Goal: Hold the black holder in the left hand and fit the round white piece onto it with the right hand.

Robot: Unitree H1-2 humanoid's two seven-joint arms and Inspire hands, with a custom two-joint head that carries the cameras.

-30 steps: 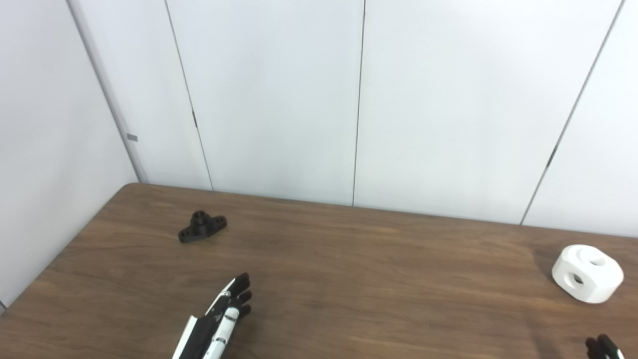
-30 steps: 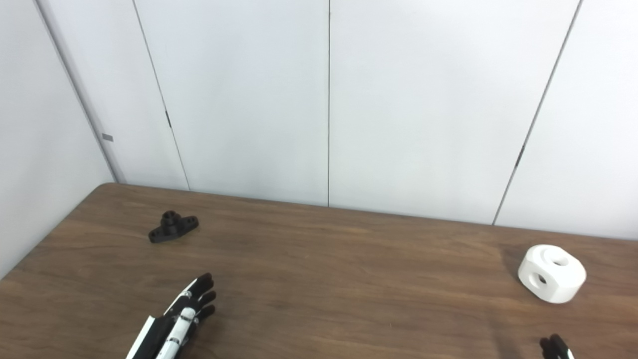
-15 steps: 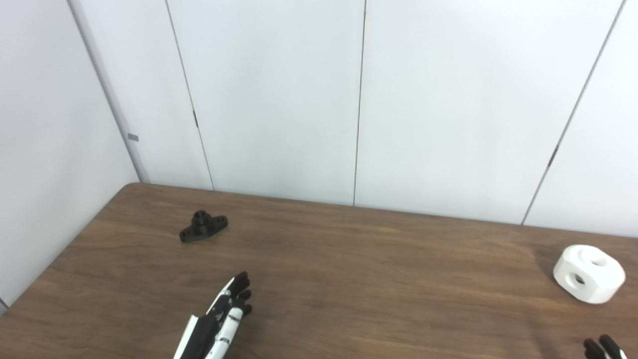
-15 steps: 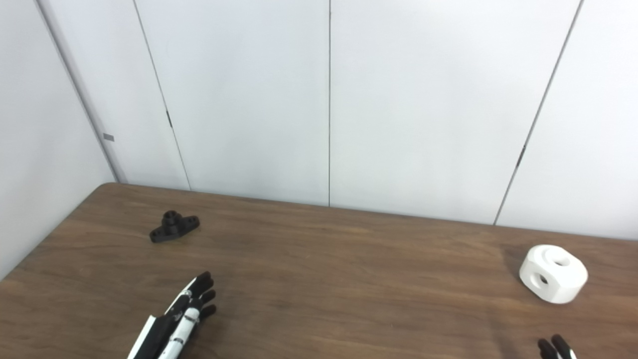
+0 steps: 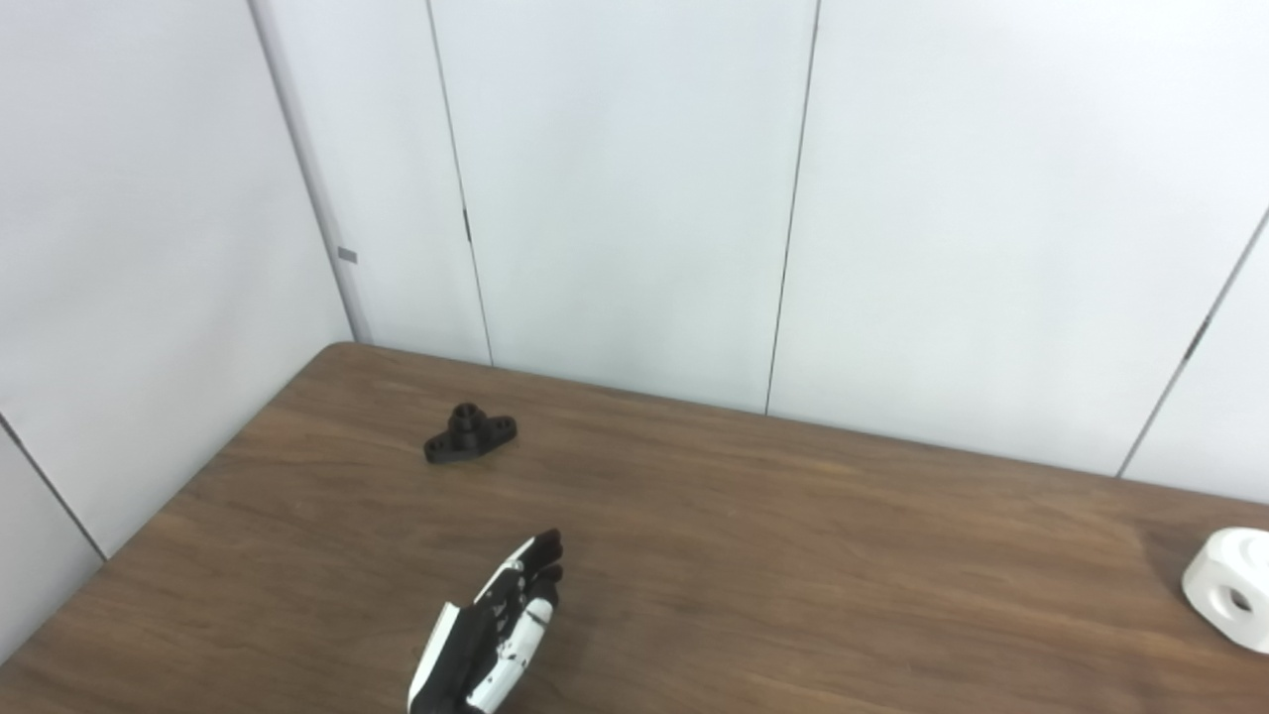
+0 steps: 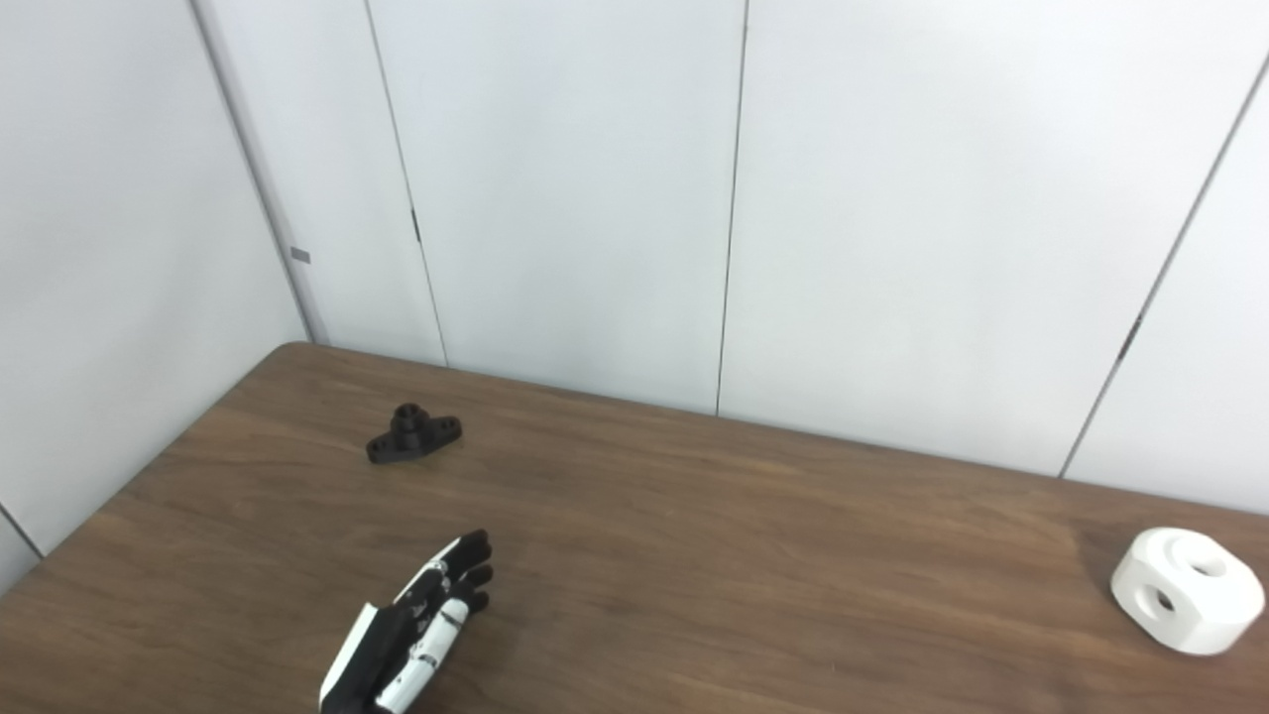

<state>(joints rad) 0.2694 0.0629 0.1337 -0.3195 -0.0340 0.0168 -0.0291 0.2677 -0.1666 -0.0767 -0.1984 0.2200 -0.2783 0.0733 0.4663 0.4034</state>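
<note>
The small black holder [image 5: 470,435] lies on the brown table [image 5: 793,555] near its far left corner, its short round post pointing up. My left hand [image 5: 496,627] hovers low over the table in front of the holder and a little to its right, well apart from it, fingers stretched out and holding nothing. The round white piece [image 6: 1187,590], with holes in its top and side, rests at the table's far right. It is cut by the frame edge in the left eye view. My right hand is out of both views.
White wall panels [image 5: 634,198] rise directly behind the table's back edge and along its left side. The table's left edge [image 5: 149,535] runs diagonally close to the holder. Bare wood lies between the holder and the white piece.
The camera has turned left, so the whole scene has shifted right in the picture. The right hand's fingertips have dropped out of view at the bottom right. The left hand has hardly moved.
</note>
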